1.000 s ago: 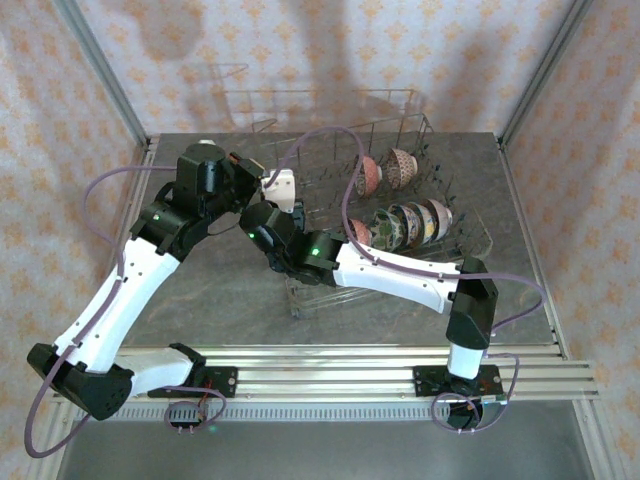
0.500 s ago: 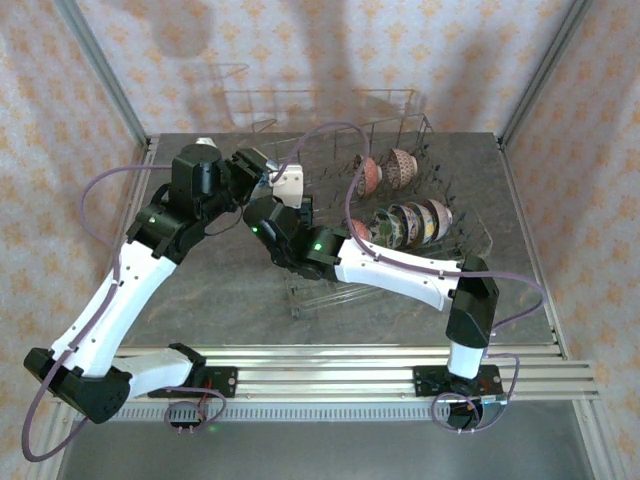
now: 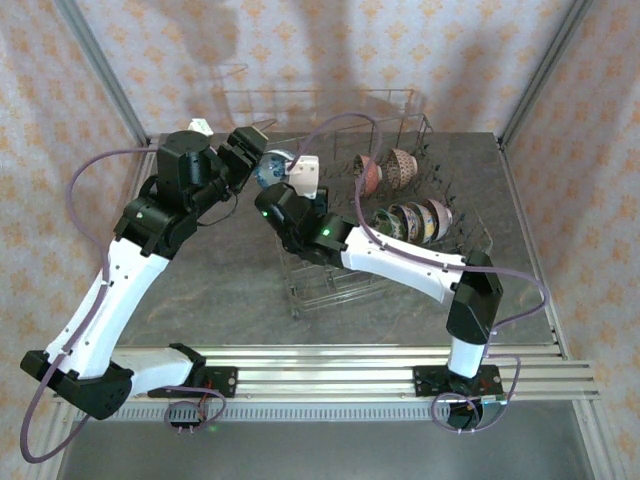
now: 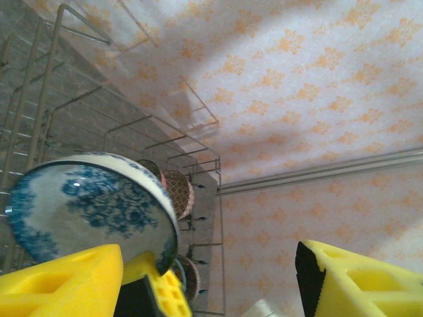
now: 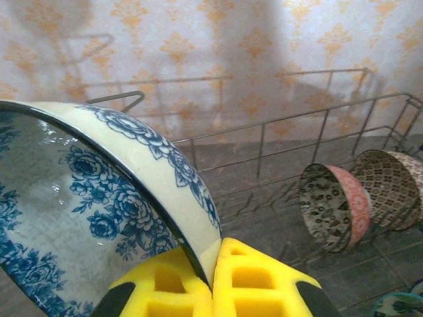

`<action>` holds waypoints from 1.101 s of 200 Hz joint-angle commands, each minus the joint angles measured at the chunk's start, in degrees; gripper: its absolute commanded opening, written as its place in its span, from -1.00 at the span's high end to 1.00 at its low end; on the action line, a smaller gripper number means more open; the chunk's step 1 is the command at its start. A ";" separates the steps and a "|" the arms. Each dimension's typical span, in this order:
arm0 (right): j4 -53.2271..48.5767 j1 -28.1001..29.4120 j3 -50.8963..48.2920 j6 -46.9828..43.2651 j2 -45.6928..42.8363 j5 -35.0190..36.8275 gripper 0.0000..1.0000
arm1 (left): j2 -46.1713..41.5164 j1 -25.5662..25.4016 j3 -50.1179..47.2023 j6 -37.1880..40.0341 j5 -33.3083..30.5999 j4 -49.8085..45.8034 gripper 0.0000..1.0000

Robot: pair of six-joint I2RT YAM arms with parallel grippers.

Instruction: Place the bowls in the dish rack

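Left arm point(image 3: 105, 300) and right arm point(image 3: 400, 265) presented white shells with black joints. Each carried a purple cable point(image 3: 345, 114) and a green indicator lamp point(image 3: 322, 232). Finger pads point(image 5: 251, 277) were yellow foam.

Light: bright, even, warm | Shadows: soft grey patches on back wall point(image 3: 330, 50), upper centre of overhead view | Glare: faint sheen inside blue-and-white bowl point(image 5: 79, 198) | Focus: yellow pads point(image 5: 258, 284) soft at lower edge of wrist views; overhead sharp
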 commanded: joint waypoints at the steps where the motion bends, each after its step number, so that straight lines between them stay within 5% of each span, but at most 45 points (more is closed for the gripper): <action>1: -2.17 -1.17 2.94 0.86 -3.31 4.20 1.00 | 0.87 -0.22 2.29 3.47 -0.46 -2.31 -0.42; 69: -18.06 -9.13 7.97 4.48 -2.20 7.96 1.00 | 2.25 4.54 9.39 15.04 -2.76 -11.48 -0.53; 171: -42.40 -16.64 37.04 4.11 21.71 12.61 1.00 | 5.35 13.85 -8.15 23.32 10.69 -9.52 -0.51; 220: -44.63 -17.39 39.88 3.75 26.72 13.37 1.00 | 6.41 15.66 -15.44 25.94 13.23 -8.25 -0.50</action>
